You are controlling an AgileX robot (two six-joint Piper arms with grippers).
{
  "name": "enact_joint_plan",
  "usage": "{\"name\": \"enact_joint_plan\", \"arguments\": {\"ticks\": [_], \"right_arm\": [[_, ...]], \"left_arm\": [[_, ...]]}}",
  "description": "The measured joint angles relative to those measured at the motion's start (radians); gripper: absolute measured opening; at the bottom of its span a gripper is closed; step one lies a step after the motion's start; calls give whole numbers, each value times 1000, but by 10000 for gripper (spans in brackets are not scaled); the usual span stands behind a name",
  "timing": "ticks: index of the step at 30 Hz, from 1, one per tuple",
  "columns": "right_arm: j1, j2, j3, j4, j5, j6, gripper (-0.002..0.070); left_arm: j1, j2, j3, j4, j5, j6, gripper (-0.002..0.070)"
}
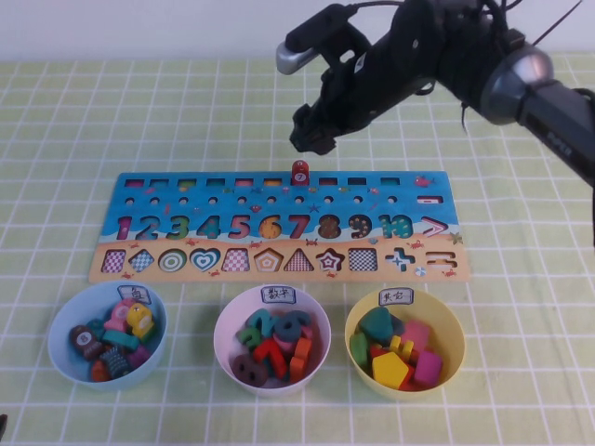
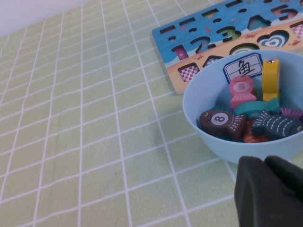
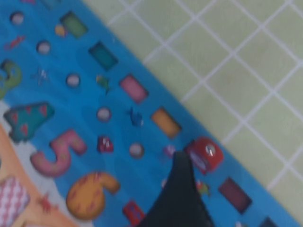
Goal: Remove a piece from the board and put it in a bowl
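Observation:
The piece (image 1: 298, 172) is a tiny red block with a pale round mark, standing in the top row of the board (image 1: 100, 263). The right wrist view shows the piece (image 3: 204, 153) close by on the blue board (image 3: 57, 99). My right gripper (image 1: 310, 139) hangs just above and slightly behind the piece, holding nothing that I can see. The light blue bowl (image 1: 63, 360) stands at the front left and holds several painted blocks. My left gripper (image 2: 265, 163) is shut and empty, low beside the bowl (image 2: 199, 111).
A white-pink bowl (image 1: 223, 351) of number pieces and a yellow bowl (image 1: 456, 346) of shape pieces stand to the right of the blue one, in front of the board. A green checked cloth covers the table. The right arm reaches in from the far right.

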Motion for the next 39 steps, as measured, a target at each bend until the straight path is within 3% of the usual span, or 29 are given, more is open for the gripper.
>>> {"name": "enact_joint_plan", "arguments": {"ticks": [6, 31, 39], "right_arm": [[22, 34, -2, 22, -105, -1, 509], [26, 150, -6, 44, -200, -12, 461], [26, 168, -6, 44, -200, -12, 370]], "left_arm": [[0, 0, 0, 0, 0, 0, -5], [0, 0, 0, 0, 0, 0, -5], [0, 0, 0, 0, 0, 0, -5]]}}
